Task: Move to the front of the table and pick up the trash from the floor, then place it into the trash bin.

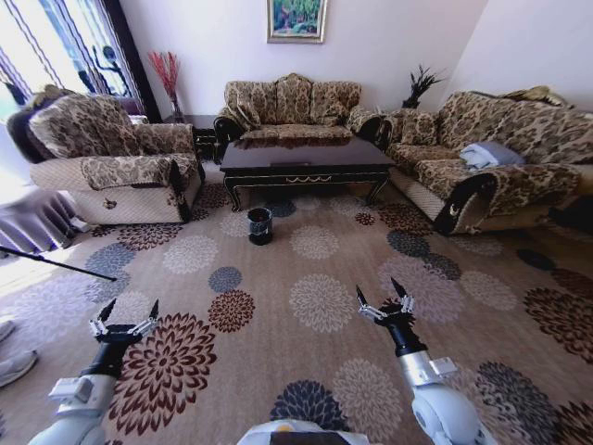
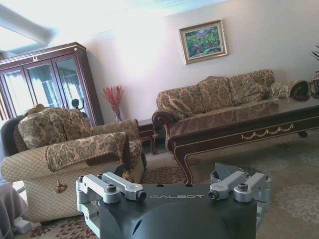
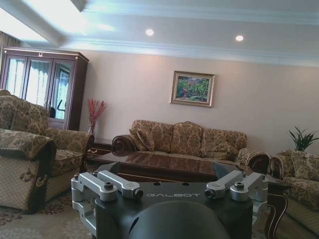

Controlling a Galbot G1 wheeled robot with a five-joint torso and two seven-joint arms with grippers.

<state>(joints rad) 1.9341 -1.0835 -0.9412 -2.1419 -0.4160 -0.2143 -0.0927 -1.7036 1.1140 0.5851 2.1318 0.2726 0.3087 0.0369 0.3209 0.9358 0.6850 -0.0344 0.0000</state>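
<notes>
The glossy dark brown table [image 1: 306,162] stands far ahead, in front of the back sofa. It also shows in the left wrist view [image 2: 239,132] and the right wrist view [image 3: 164,167]. The small black trash bin [image 1: 260,225] sits on the floor [image 1: 315,301] just before the table's left front corner. I cannot make out any trash on the patterned carpet from here. My left gripper [image 1: 128,313] and right gripper [image 1: 382,298] hover high over the near carpet, both open and holding nothing.
A patterned armchair [image 1: 111,158] is at the left, a sofa [image 1: 292,107] behind the table and another sofa [image 1: 491,158] at the right. A thin dark rod [image 1: 56,264] crosses the left floor. A person's shoes [image 1: 14,366] are at the left edge. Open carpet lies between me and the table.
</notes>
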